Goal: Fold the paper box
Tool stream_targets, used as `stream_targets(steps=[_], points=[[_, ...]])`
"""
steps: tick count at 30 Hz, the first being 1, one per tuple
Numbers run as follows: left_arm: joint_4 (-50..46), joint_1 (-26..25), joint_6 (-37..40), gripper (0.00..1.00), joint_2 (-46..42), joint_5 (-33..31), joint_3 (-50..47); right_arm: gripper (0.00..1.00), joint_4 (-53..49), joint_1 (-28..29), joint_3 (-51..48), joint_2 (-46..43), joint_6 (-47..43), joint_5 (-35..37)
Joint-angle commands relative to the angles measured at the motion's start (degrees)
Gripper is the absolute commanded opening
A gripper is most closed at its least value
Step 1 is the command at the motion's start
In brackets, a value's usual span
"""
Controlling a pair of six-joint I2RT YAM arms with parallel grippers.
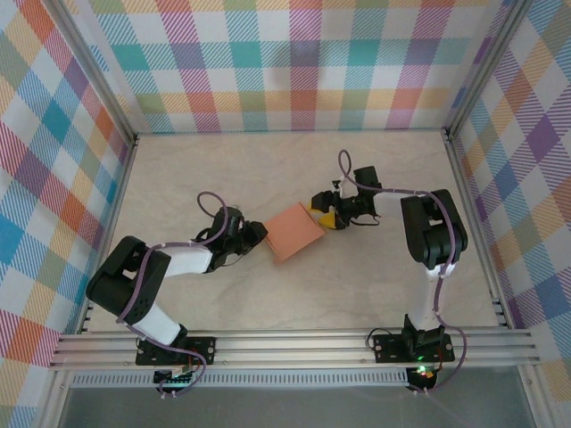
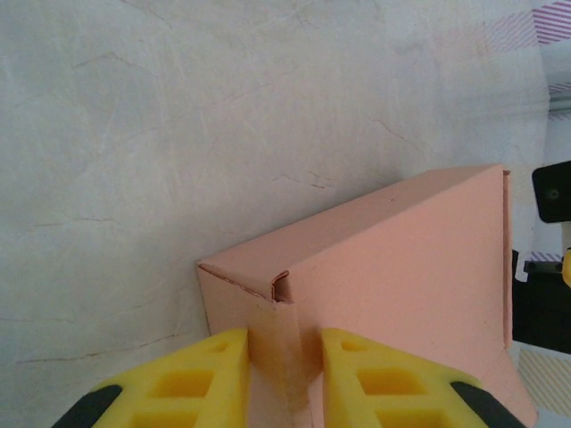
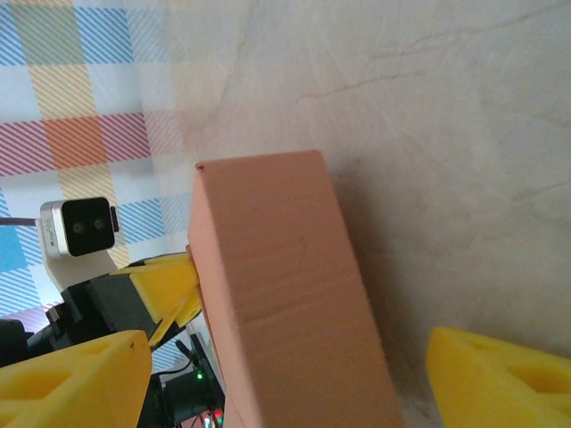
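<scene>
The paper box [image 1: 294, 230] is a salmon-orange card box, folded into a block, lying mid-table between both arms. My left gripper [image 1: 260, 235] is at its left corner. In the left wrist view a narrow end flap of the paper box [image 2: 419, 259] stands between the yellow fingers [image 2: 205, 374], and the left gripper [image 2: 285, 374] is shut on that flap. My right gripper [image 1: 327, 217] is at the box's right corner. It [image 3: 285, 348] stands wide open, with the paper box [image 3: 277, 267] rising between its fingertips [image 3: 85, 374] and touching neither.
Plaid walls [image 1: 294, 62] close the beige table [image 1: 268, 169] at the back and on both sides. An aluminium rail [image 1: 294, 346] runs along the near edge by the arm bases. The left wrist's camera [image 3: 80, 227] shows just beyond the box.
</scene>
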Motion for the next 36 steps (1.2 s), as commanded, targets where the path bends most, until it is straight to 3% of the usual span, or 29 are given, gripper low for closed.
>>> stream_targets(steps=[1, 10, 14, 22, 26, 33, 36], points=[[-3.29, 0.63, 0.01, 0.25, 1.25, 0.53, -3.08, 0.81, -1.67, 1.65, -0.26, 0.4, -1.66, -2.46], [-0.31, 0.99, -0.52, 0.25, 2.99, 1.08, -4.56, 0.78, 3.97, 2.38, -2.08, 0.26, 2.35, -8.59], [-0.48, 1.01, -0.3, 0.26, 3.08, 1.51, -3.98, 0.64, 5.36, 2.38, -2.81, -0.55, 3.37, -9.1], [-4.93, 1.03, 2.07, 0.3, 0.56, 0.8, -1.83, 0.48, 5.84, 2.28, -3.05, -1.06, 4.87, -9.16], [-7.72, 0.99, 4.89, 0.42, -2.24, -1.26, -0.63, 0.43, 6.29, 1.94, -3.24, -1.75, 5.81, -9.43], [-15.75, 0.73, 19.88, 1.0, -13.71, -12.33, 3.1, 0.41, 7.48, 0.02, -5.38, -5.76, 7.13, -9.38], [-18.41, 0.72, 29.04, 1.0, -18.86, -17.33, 4.95, 0.39, 7.87, -1.46, -6.76, -7.77, 7.52, -8.98]])
